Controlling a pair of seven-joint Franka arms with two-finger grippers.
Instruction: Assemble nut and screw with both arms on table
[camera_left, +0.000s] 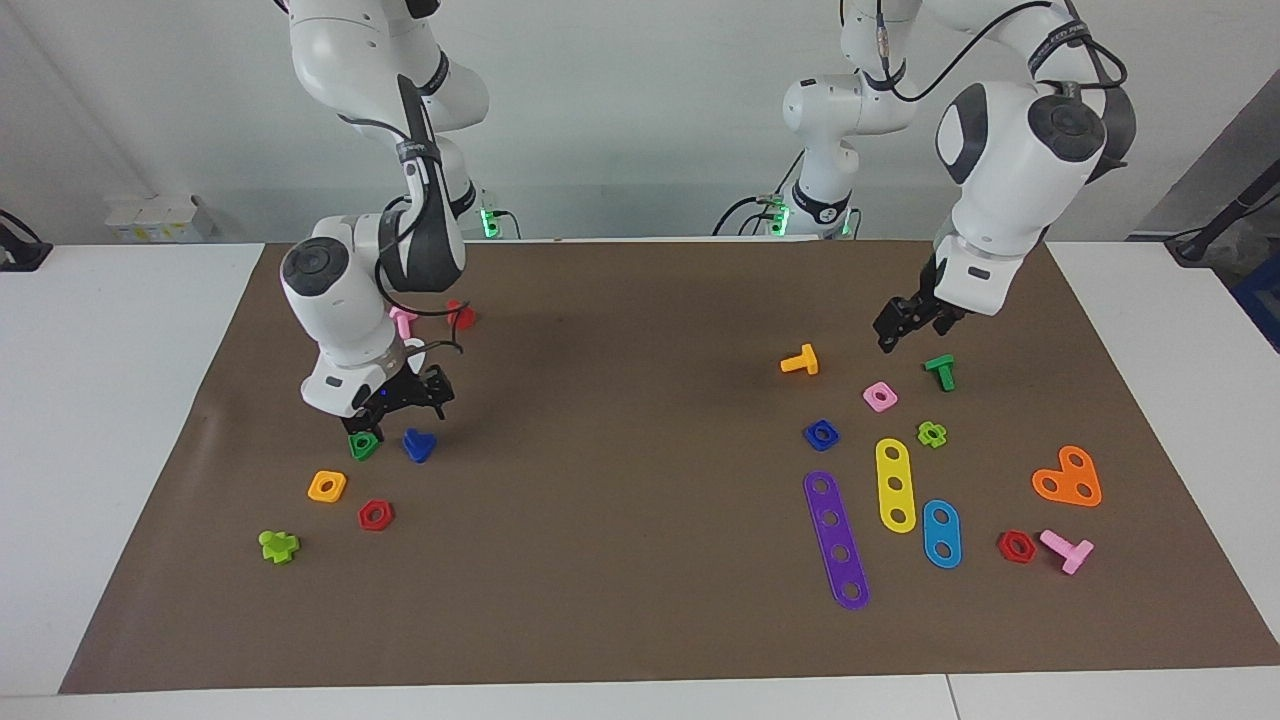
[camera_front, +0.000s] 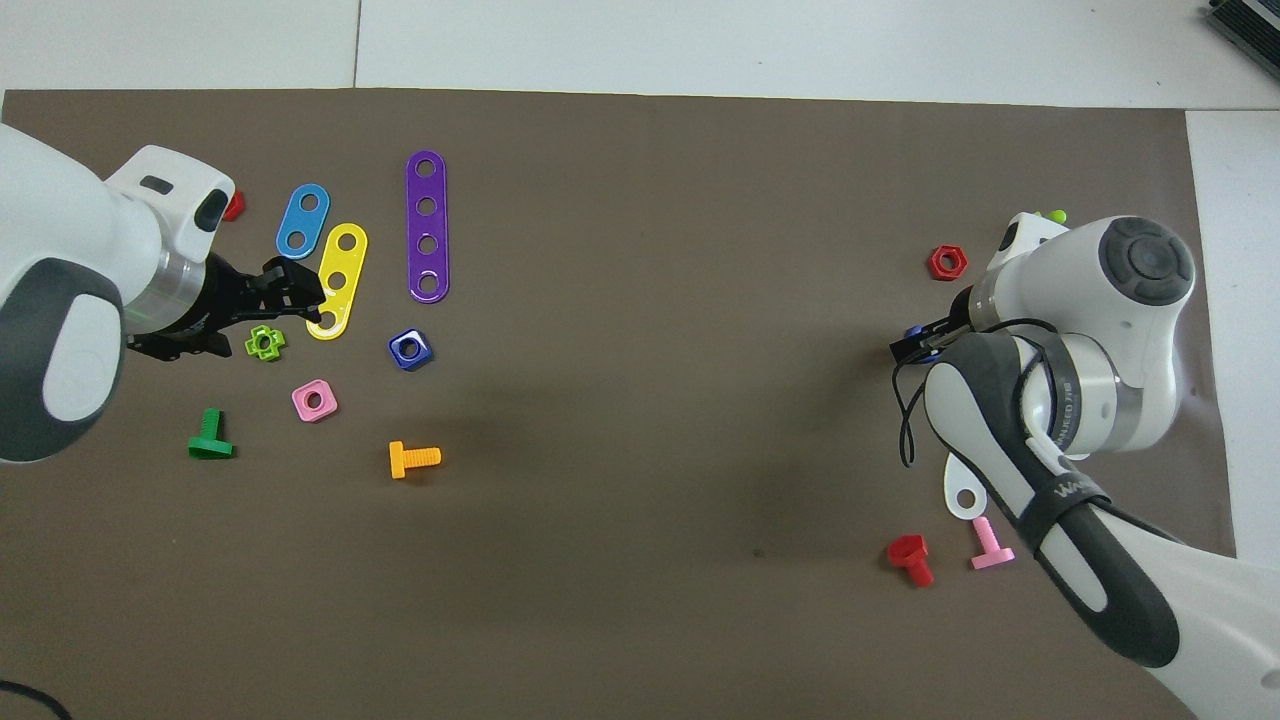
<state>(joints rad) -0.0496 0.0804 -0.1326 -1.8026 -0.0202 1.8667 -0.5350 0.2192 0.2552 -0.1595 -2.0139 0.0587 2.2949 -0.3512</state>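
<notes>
The blue nut (camera_left: 820, 434) lies on the brown mat (camera_left: 640, 330) of the table (camera_left: 120, 400) toward the left arm's end; it also shows in the overhead view (camera_front: 410, 349). The blue screw (camera_left: 419, 445) lies toward the right arm's end, beside a green triangular nut (camera_left: 363, 445). My right gripper (camera_left: 398, 412) is open, low over these two parts; in the overhead view (camera_front: 915, 345) it hides nearly all of the screw. My left gripper (camera_left: 898, 330) is open and empty in the air, apart from the blue nut, and also shows in the overhead view (camera_front: 300, 292).
Near the blue nut lie a pink square nut (camera_left: 880, 396), an orange screw (camera_left: 800, 361), a green screw (camera_left: 940, 371) and purple (camera_left: 836, 540), yellow (camera_left: 895, 485) and blue (camera_left: 941, 533) strips. Near the screw lie an orange-yellow nut (camera_left: 327, 486) and a red nut (camera_left: 375, 515).
</notes>
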